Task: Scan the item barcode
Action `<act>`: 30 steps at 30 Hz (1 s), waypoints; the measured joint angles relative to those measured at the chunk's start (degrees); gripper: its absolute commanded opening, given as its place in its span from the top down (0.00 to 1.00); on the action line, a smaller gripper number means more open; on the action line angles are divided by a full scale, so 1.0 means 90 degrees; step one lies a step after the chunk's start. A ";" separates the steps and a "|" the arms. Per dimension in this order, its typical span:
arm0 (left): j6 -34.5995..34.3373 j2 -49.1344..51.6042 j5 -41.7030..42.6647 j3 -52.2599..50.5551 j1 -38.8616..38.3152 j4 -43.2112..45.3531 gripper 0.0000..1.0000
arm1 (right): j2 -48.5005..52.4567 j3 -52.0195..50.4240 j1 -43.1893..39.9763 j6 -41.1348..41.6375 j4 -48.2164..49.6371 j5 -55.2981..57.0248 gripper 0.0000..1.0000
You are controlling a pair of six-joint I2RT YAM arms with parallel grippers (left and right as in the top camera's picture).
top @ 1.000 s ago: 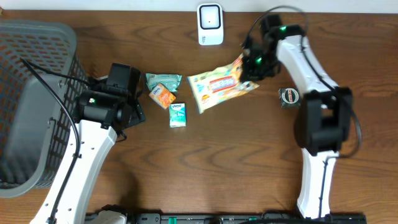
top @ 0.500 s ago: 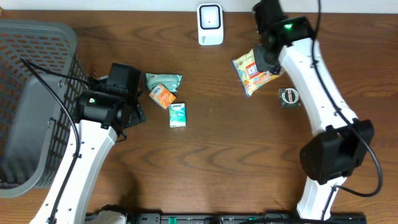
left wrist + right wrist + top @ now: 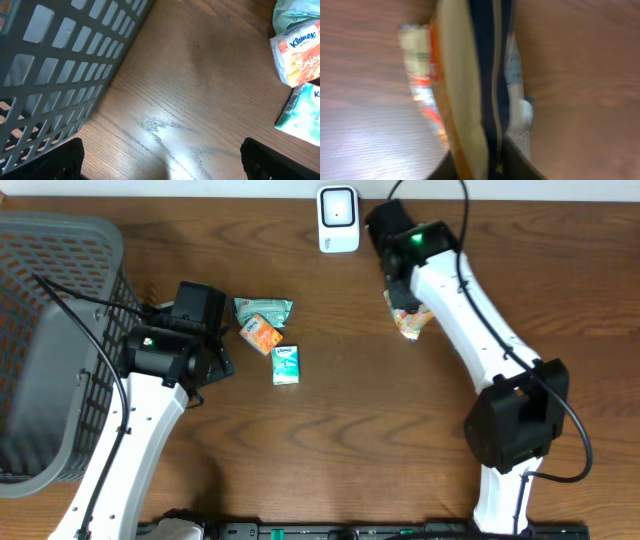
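- The left gripper (image 3: 160, 170), nearest the base, hangs well above the table (image 3: 350, 440) beside the basket (image 3: 100, 240). Its jaws are spread wide and hold nothing; judged parked clear of the working side.
- The tissue packs (image 3: 270, 335) lie just to its right, close together; judged to be awaiting their turn.
- Farther out, the right gripper (image 3: 482, 167) has its jaws closed on the snack packet (image 3: 411, 319). Its wrist view shows the packet edge-on and blurred between the fingers. The packet hangs partly under the forearm, near the scanner and a little to its right.
- The scanner (image 3: 338, 218) stands at the far edge. The packet is judged to be held there so its barcode can be presented.
- A second ago the packet lay spread flat mid-table, pinched at its right end. It has since been lifted, turned and carried outward.
- The right arm has swung toward the scanner and now covers the small round item seen earlier.
- The left arm and tissue packs are unchanged.
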 measured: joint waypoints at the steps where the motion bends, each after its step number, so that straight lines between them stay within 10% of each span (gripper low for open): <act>1: 0.0000 0.0000 0.0000 0.0000 0.0000 0.0000 0.02 | 0.0000 0.0000 0.0085 -0.0007 0.0034 -0.0172 0.68; 7: 0.0002 0.0000 0.0000 0.0000 0.0000 -0.0002 0.02 | 0.0000 0.0000 0.0600 0.0017 0.0401 -0.1564 0.22; 30: 0.0000 0.0000 0.0000 0.0000 0.0000 0.0000 0.02 | 0.0000 0.0000 -0.0410 0.0049 0.0529 -0.2334 0.12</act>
